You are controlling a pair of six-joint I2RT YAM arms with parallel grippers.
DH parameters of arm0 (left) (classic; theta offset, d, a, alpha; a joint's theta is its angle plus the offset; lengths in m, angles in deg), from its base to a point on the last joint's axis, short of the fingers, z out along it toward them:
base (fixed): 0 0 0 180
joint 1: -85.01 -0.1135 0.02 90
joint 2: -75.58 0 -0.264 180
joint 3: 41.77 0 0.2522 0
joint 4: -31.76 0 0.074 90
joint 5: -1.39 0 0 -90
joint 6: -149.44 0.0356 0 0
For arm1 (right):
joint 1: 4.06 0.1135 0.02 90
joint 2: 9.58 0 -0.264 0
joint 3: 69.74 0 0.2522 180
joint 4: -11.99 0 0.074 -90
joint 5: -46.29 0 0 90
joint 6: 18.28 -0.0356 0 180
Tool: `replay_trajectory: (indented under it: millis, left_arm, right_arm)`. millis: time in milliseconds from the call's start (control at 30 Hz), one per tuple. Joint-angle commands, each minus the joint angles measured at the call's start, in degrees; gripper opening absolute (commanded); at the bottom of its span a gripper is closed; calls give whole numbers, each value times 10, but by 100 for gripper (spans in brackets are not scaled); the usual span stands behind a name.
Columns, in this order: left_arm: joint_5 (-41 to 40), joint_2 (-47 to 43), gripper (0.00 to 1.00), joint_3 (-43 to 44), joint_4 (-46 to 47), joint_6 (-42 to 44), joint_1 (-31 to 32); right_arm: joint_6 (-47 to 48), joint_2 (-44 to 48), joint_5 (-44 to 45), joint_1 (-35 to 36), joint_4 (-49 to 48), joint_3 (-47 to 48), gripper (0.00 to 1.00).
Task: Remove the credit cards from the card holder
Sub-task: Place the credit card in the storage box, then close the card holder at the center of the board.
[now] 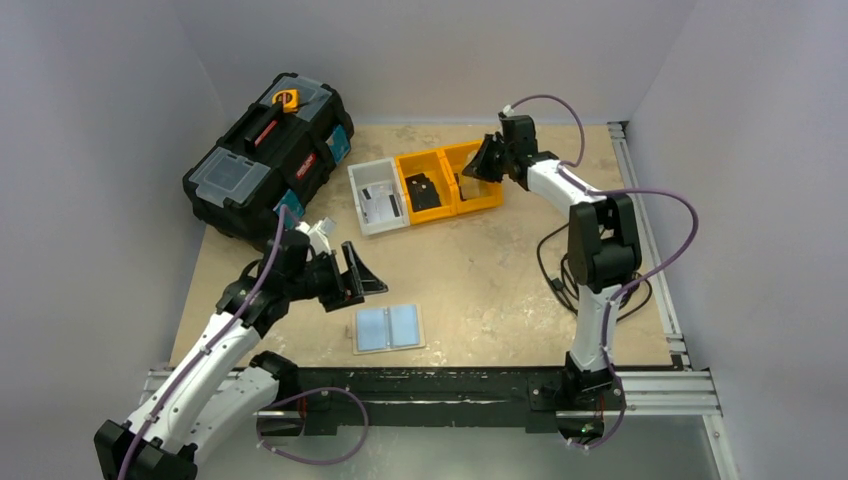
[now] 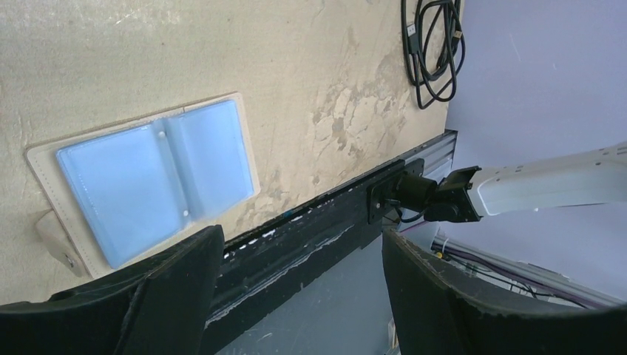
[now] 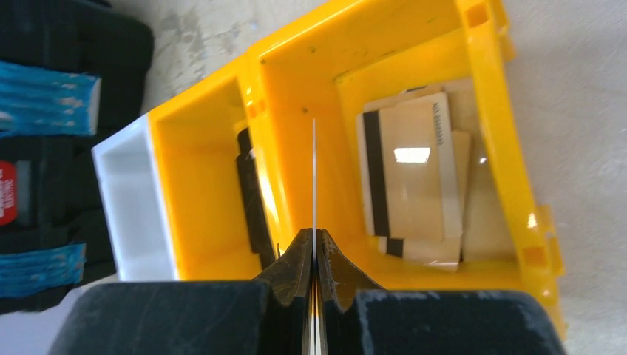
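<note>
Left gripper (image 2: 303, 292) jaws apart, hovering just left of the open holder (image 1: 388, 327). Right gripper (image 3: 314, 248) clamped on a card (image 3: 313, 177), edge-on above the far yellow bin (image 3: 489, 111); cards (image 3: 414, 174) inside.

- White shells and black joints make up the left arm (image 1: 215, 345) and right arm (image 1: 590, 300).
- Purple cables (image 1: 655, 200) loop along both.
- The left pincer (image 1: 362, 272) and right pincer (image 1: 487, 160) are black, with scuffed wedge-shaped fingers (image 2: 177, 288).
</note>
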Motion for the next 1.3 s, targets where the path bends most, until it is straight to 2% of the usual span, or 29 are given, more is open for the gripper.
replay_trajectory:
  millis: [0, 233, 400, 533, 800, 1033, 1267]
  left_arm:
    - [-5, -17, 78, 23, -17, 16, -1]
    - [0, -19, 78, 20, -19, 15, -1]
    - [4, -12, 78, 19, -9, 13, -1]
    - [8, -1, 78, 13, -1, 12, 0]
    - [-24, 26, 78, 2, 15, 16, 36]
    - [-155, 100, 74, 13, 18, 12, 146]
    - [-254, 221, 61, 45, 30, 16, 256]
  right_arm:
    - [49, -23, 53, -5, 54, 71, 0]
    - [73, -74, 59, -5, 99, 124, 0]
    - [79, -72, 66, -5, 123, 144, 27]
    - [80, -55, 72, -4, 140, 154, 41]
    - [77, 11, 110, -3, 183, 138, 51]
    - [45, 146, 115, 4, 146, 1, 52]
    - [27, 283, 107, 35, 102, -171, 52]
